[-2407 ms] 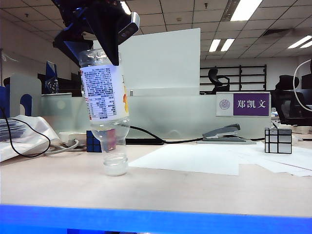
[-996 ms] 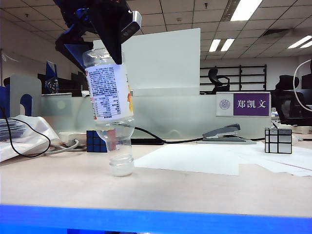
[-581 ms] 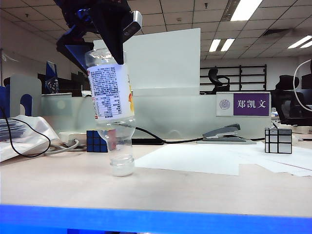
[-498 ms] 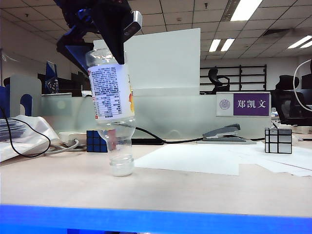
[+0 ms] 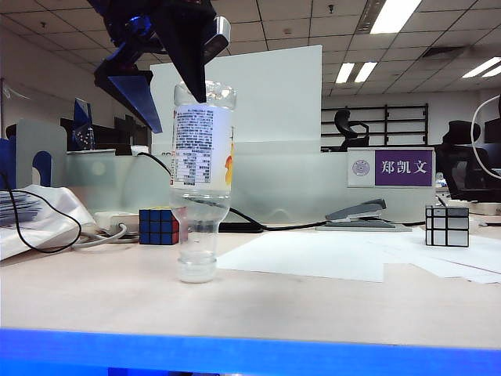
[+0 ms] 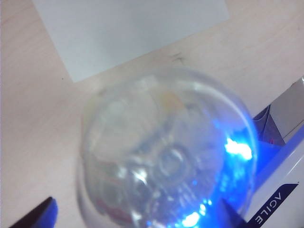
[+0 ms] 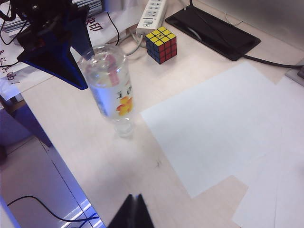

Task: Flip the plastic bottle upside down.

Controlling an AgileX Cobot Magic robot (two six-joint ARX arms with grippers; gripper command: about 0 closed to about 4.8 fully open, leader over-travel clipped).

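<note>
The clear plastic bottle [image 5: 202, 180] stands upside down on its whitish cap on the wooden table [image 5: 258, 301], upright, with its label facing out. My left gripper [image 5: 177, 114] hangs over the bottle's base, open. Its blue finger [image 5: 133, 86] stands clear to the left, and the dark finger [image 5: 194, 74] is close by the base. From the left wrist, the round bottle base [image 6: 166, 156] fills the view between the spread tips of the left gripper [image 6: 135, 216]. My right gripper [image 7: 134, 199] is shut and empty, raised and well short of the bottle [image 7: 111, 92].
A coloured cube [image 5: 159, 225] sits just behind the bottle. White paper sheets [image 5: 313, 254] lie to its right. Further back are a stapler [image 5: 360, 214] and a silver cube [image 5: 447, 225]. A power strip [image 7: 152, 14], a black pad [image 7: 213, 31] and cables line the far edge.
The bottle was tilted in the left gripper's hold with its cap on the table. The jaws have spread apart, and the bottle now stands upright on its cap.
</note>
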